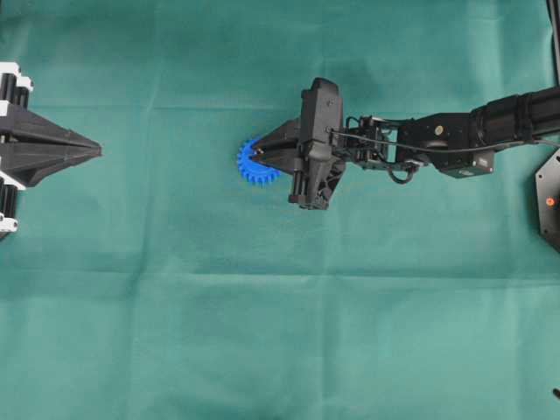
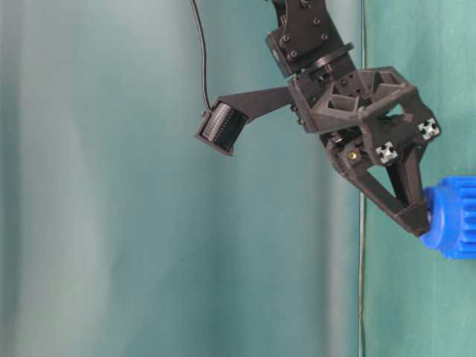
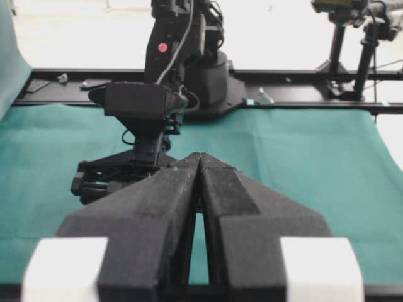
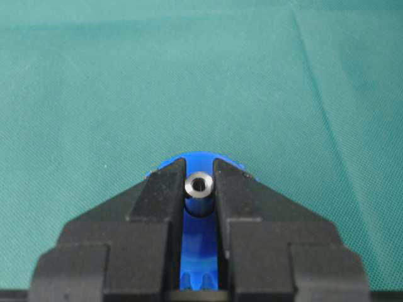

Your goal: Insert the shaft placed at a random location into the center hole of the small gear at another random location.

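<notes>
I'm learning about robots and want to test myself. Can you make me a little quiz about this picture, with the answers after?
1. True or false: the right gripper pinches the shaft between its fingers.
2. What colour is the gear? A red, B blue, C yellow.
3. Fill in: the left gripper is shut and holds ____.

Key
1. True. The wrist view shows the silver shaft between the two fingers, right over the gear.
2. B, blue.
3. Nothing. It sits at the left edge of the green cloth, far from the gear.
</notes>
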Robot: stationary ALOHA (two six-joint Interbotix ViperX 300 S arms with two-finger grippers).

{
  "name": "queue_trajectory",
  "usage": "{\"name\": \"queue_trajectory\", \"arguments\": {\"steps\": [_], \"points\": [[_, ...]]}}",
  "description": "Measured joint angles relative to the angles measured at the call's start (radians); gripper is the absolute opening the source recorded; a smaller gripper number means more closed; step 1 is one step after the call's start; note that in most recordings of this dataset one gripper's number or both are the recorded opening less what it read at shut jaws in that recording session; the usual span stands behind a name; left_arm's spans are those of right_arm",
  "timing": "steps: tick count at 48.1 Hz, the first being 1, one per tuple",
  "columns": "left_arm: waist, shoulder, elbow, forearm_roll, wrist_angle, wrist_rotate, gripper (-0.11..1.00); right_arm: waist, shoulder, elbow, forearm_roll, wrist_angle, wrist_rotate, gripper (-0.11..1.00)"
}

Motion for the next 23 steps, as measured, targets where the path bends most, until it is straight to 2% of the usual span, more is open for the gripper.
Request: {"name": "queue_trajectory", "arguments": {"steps": [3, 5, 13, 15, 17, 23], "points": [[0.000, -0.002, 0.000, 0.000, 0.000, 0.000, 0.00, 0.000, 0.000, 0.000, 0.002, 0.000, 0.000, 0.15], [0.000, -0.002, 0.000, 0.000, 0.000, 0.000, 0.00, 0.000, 0.000, 0.000, 0.000, 0.000, 0.000, 0.22], [0.000, 0.000, 0.002, 0.000, 0.000, 0.000, 0.00, 0.000, 0.002, -0.002, 0.002, 0.000, 0.000, 0.72], [0.000, 0.000, 0.000, 0.000, 0.000, 0.000, 0.00, 0.000, 0.000, 0.000, 0.000, 0.000, 0.000, 0.81], [0.000, -0.002, 0.000, 0.000, 0.000, 0.000, 0.00, 0.000, -0.002, 0.000, 0.000, 0.000, 0.000, 0.81], [0.000, 0.000, 0.000, 0.000, 0.000, 0.000, 0.00, 0.002, -0.025, 0.000, 0.002, 0.003, 0.000, 0.67]]}}
